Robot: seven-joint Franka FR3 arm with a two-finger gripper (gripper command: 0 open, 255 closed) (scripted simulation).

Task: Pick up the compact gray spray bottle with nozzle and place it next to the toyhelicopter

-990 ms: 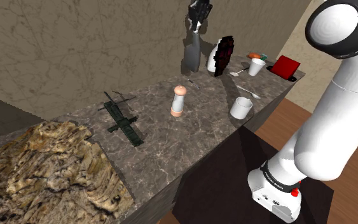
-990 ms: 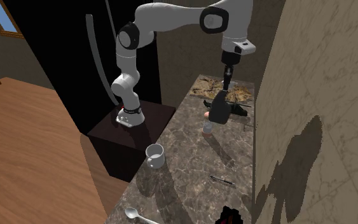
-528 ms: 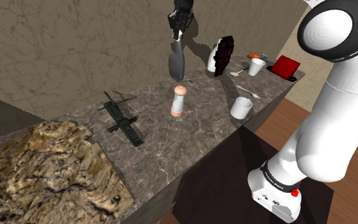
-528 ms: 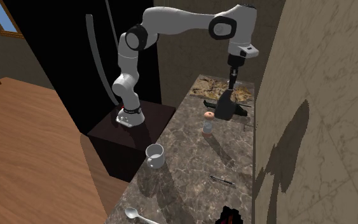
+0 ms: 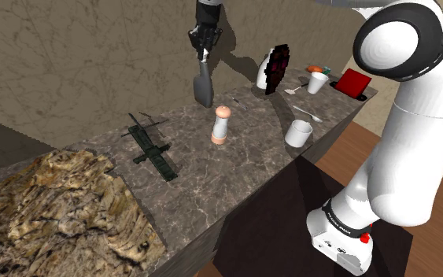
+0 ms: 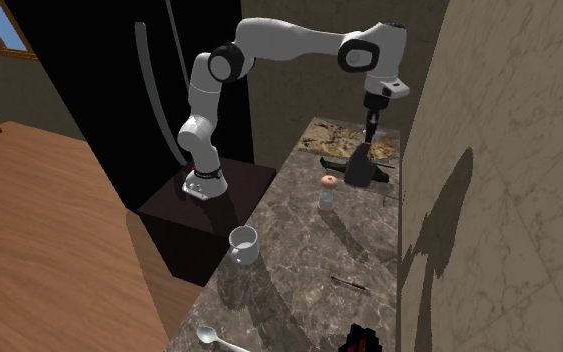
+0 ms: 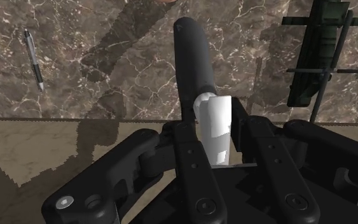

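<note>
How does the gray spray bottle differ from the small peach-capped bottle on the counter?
The spray bottle is dark gray and hangs clasped in the gripper; the peach-capped bottle is white-bodied and stands free on the counter. Both are roughly upright.

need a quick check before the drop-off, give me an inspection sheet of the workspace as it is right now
surface: dark marbled stone counter, with a rough tan rock-like slab at one end
job's things: dark grey spray bottle with white nozzle hangs from the gripper over the counter; dark green toy helicopter lies on the counter
clutter: peach-and-white grinder, white cup, second white cup, pen
gripper: black two-finger gripper shut on the bottle's nozzle
cables: nothing seen
surroundings: tan marbled wall, wooden floor
</note>
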